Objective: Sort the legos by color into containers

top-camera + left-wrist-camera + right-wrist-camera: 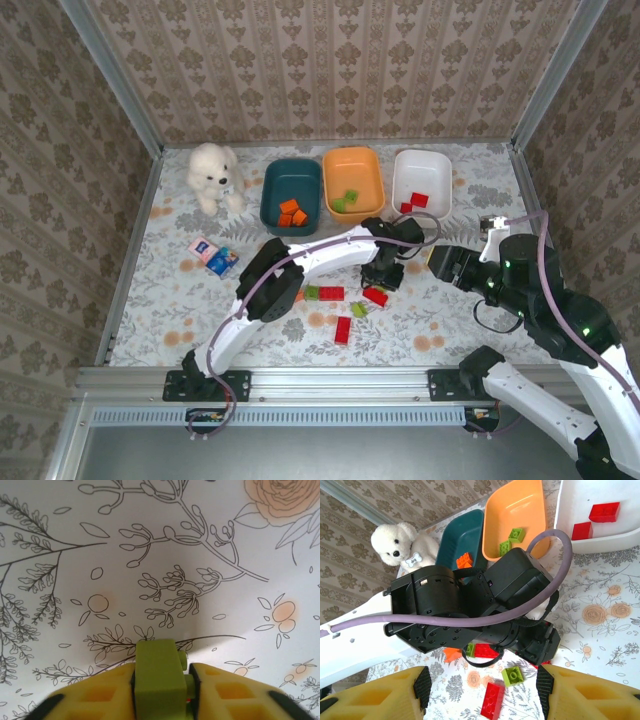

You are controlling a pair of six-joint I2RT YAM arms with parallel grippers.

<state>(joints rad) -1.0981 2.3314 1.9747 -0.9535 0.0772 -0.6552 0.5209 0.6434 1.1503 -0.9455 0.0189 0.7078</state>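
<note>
Crowding is the worry from the top view. The left gripper (383, 274) is down among the loose legos (343, 330) mid-table, and the right gripper (432, 257) hangs just beside its wrist. A careless lift toward the tubs could knock the two arms together. Green pieces lie in the orange tub (335, 163), orange ones in the teal tub (270, 190) and red ones in the white tub (405, 163).

From the left wrist, the yellow fingers (100, 695) are clamped on a green brick (157, 672) that juts past their tips. Held that far out, I'd guess it could twist or slip on the way.

From the right wrist, that gripper (483, 685) stands spread and empty. A red brick (492, 700) and a second green brick (512, 675) lie on the cloth beneath, and the left arm's wrist (470, 605) is close in front.
</note>
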